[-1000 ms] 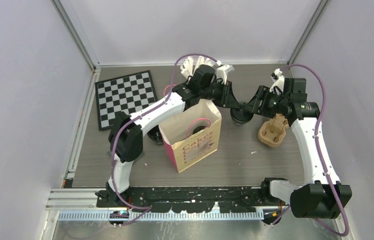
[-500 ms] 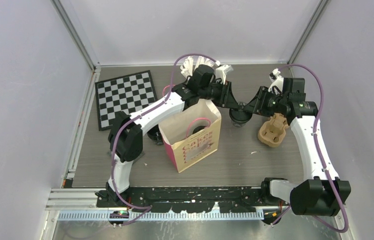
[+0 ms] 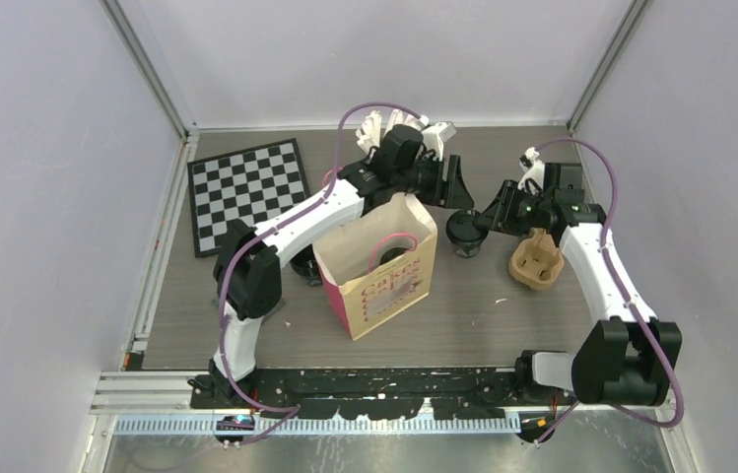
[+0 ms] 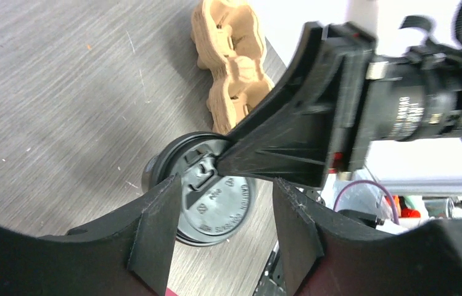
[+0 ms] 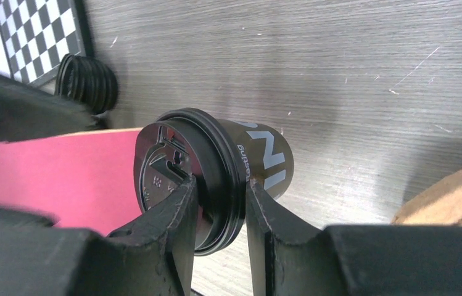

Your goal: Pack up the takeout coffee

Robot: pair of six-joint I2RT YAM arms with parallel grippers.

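Left end effector spread, right pinched

coffee cup wall is showing large white letters, partly hidden, one looking like "N"; small sideways line beside them too fine to read. lid is carrying embossed marks, illegible. pink bag is showing dark print, unreadable. right wrist housing is bearing blurred white print

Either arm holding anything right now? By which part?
Right gripper grips the coffee cup by its lid rim: one finger on the lid's top, one outside the rim. Left gripper open, holding nothing.
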